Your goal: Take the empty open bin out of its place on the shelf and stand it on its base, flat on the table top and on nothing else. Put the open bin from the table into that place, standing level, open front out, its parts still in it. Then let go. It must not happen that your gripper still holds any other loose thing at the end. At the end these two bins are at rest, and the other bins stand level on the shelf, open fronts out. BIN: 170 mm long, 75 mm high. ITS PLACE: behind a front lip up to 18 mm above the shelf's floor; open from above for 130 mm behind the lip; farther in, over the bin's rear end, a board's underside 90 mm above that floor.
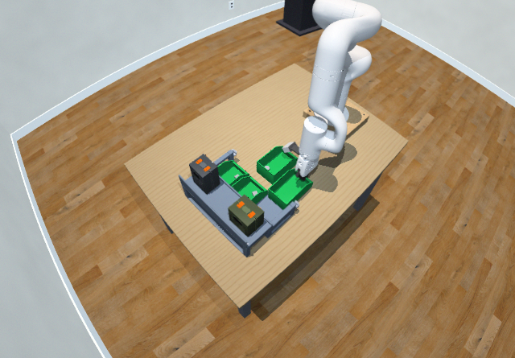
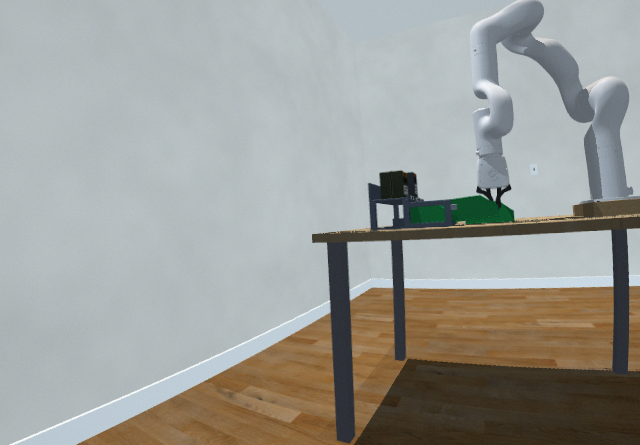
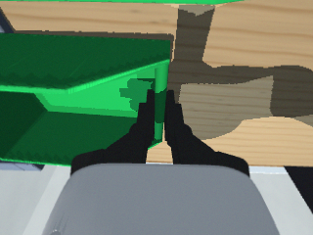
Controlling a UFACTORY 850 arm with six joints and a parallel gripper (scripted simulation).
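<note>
You are looking at what could be a workshop or lab: a white jointed robot arm [image 1: 328, 72] [image 2: 484, 63] on a wooden-topped table [image 1: 199, 133] [image 2: 465, 231], green open bins and a blue-grey metal shelf [image 1: 218, 211] [image 2: 373, 215], between plain grey walls.

So the white robot arm [image 1: 328, 67] is reaching down over the wooden table [image 1: 199, 129], its gripper [image 1: 302, 174] pinching the edge of the empty green bin [image 1: 290, 188]. Another green bin [image 1: 275, 162] is sitting near it, and two cases, black [image 1: 203, 174] and olive [image 1: 246, 216], are standing on the gray shelf [image 1: 220, 202].
</note>
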